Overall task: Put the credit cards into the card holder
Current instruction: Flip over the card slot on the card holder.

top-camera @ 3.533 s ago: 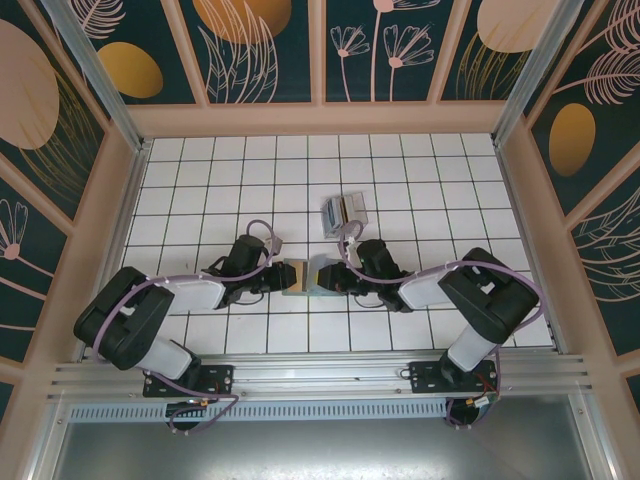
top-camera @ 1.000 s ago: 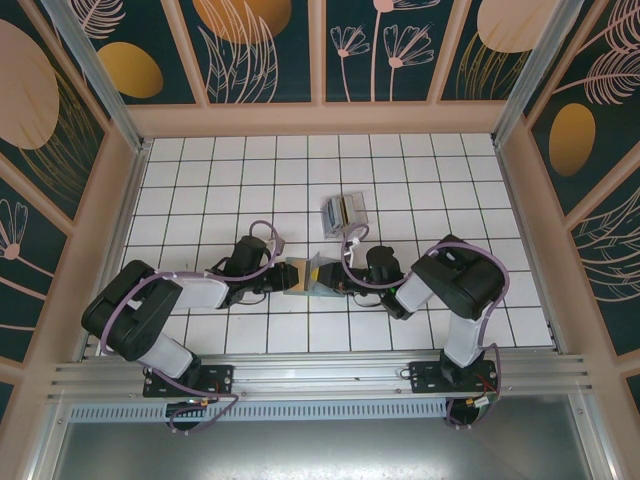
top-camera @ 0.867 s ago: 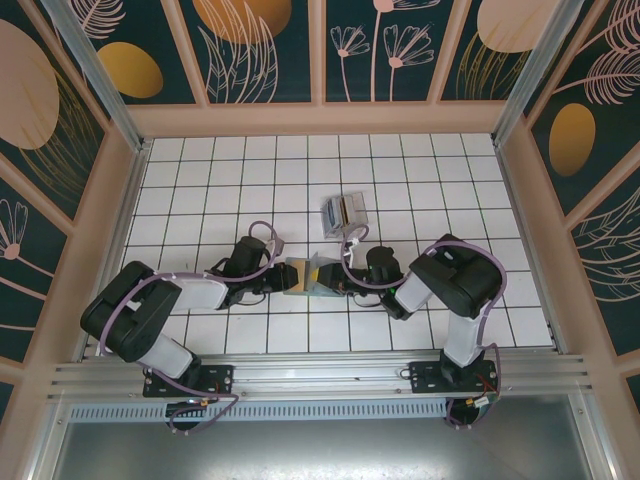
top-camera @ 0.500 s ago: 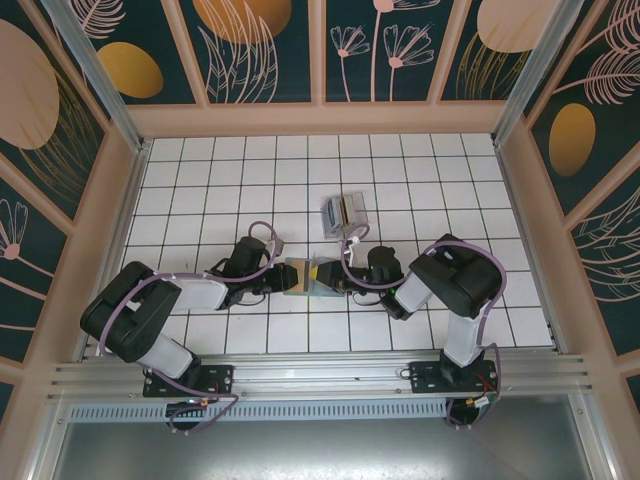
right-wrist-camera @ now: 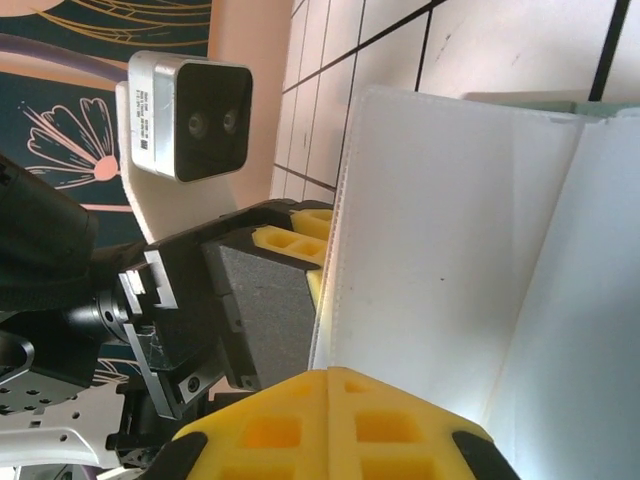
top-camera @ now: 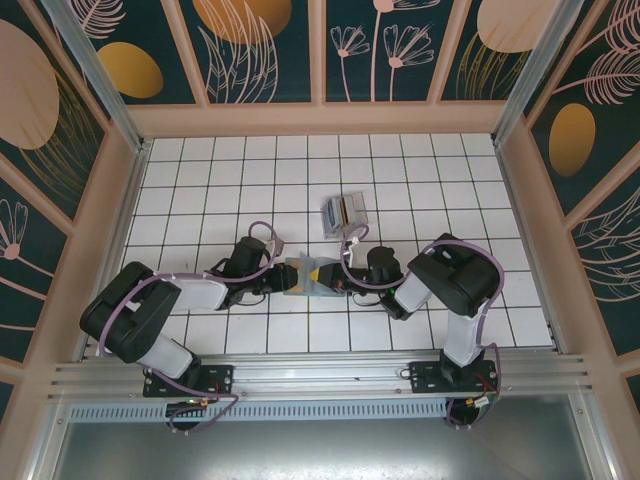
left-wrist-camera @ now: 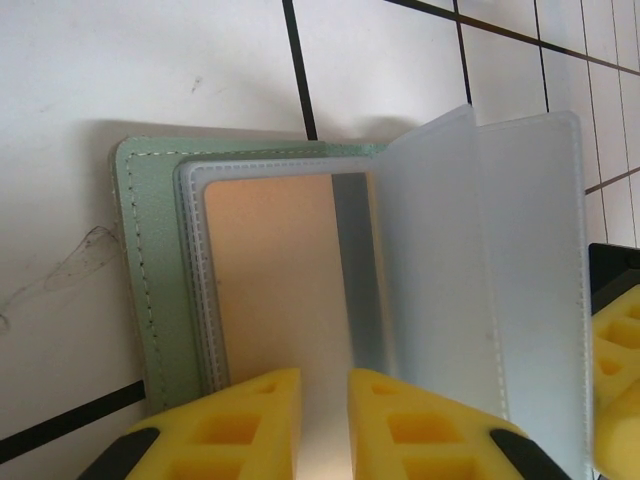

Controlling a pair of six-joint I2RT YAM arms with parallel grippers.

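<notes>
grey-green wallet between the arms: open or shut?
Open. The grey-green folding wallet lies spread with a tan card facing up, and its frosted plastic sleeves stand fanned up from the fold.

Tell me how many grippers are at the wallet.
2. The left gripper is at one side of the open wallet; the right gripper, opposite, pinches a frosted sleeve. None hidden.

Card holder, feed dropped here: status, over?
Right end effector shut on card holder sleeve. Left end effector over it, narrow gap. Clear box apart, behind.
</notes>
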